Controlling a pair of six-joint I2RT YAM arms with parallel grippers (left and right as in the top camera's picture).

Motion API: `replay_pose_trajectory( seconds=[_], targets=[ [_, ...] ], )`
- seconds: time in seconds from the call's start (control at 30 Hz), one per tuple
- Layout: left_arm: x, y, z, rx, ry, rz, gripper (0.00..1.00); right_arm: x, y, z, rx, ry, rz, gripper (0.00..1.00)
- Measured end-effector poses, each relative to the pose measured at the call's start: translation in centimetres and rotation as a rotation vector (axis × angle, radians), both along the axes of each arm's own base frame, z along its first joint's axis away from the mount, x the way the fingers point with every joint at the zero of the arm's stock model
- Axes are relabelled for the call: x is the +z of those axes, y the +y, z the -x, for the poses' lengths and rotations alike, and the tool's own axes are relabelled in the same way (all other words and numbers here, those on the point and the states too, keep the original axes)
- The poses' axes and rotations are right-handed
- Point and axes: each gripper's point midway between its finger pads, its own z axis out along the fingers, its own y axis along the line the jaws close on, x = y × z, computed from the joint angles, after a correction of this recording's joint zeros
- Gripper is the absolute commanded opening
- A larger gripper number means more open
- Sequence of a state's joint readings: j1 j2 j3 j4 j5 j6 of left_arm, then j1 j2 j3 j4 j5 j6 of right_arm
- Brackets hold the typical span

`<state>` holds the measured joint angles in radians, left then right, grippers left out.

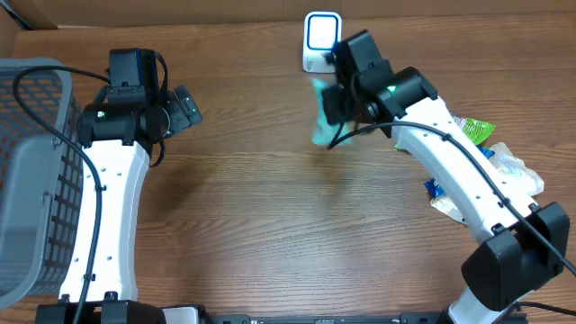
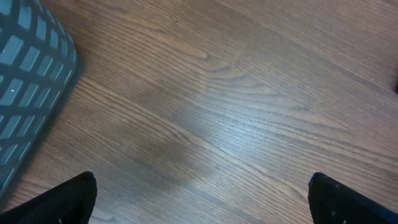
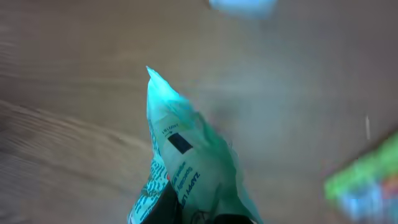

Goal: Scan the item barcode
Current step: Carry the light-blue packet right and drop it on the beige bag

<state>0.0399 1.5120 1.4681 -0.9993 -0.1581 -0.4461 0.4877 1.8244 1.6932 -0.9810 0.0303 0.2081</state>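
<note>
My right gripper (image 1: 326, 106) is shut on a teal snack packet (image 1: 321, 112), holding it above the table just in front of the white barcode scanner (image 1: 320, 40) at the back edge. In the right wrist view the packet (image 3: 186, 155) rises from between my fingers, its printed side and a small dark label facing the camera; the scanner (image 3: 244, 5) shows as a pale blur at the top. My left gripper (image 1: 184, 108) hovers open over bare wood at the left, its black fingertips (image 2: 68, 199) far apart with nothing between them.
A grey mesh basket (image 1: 31, 180) stands at the far left, and its corner (image 2: 31, 81) shows in the left wrist view. A pile of more packets (image 1: 486, 162) lies on the right, behind my right arm; a green one (image 3: 367, 174) is blurred.
</note>
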Motion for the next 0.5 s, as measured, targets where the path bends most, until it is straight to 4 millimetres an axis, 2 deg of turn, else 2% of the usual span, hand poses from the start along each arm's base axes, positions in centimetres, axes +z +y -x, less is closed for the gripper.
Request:
replay_pose_trajectory(
  seconds=[0.03,0.07,0.13,0.2,0.33,0.4,0.43,0.5],
  targets=[
    [0.0,0.0,0.0,0.0,0.0,0.0,1.0,-0.9,-1.6,1.1,-0.076,0.083,0.006,0.04],
    [0.0,0.0,0.0,0.0,0.0,0.0,1.0,-1.2,-2.2,1.5,-0.106,0.116,0.007,0.04],
    [0.0,0.0,0.0,0.0,0.001,0.0,1.0,-2.2,-5.9,2.8,-0.25,0.243,0.009,0.04],
    [0.0,0.0,0.0,0.0,0.001,0.0,1.0,-2.5,-11.2,2.5,-0.437,0.32,-0.035,0.04],
    [0.0,0.0,0.0,0.0,0.0,0.0,1.0,-2.8,-19.3,1.4,-0.684,0.346,-0.127,0.04],
    [0.0,0.0,0.0,0.0,0.0,0.0,1.0,-3.8,-22.5,1.0,-0.772,0.33,-0.159,0.05],
    [0.0,0.0,0.0,0.0,0.0,0.0,1.0,-4.8,-24.2,1.1,-0.821,0.329,-0.173,0.08],
    [0.0,0.0,0.0,0.0,-0.001,0.0,1.0,-6.4,-25.9,1.2,-0.867,0.323,-0.187,0.2]
  ],
)
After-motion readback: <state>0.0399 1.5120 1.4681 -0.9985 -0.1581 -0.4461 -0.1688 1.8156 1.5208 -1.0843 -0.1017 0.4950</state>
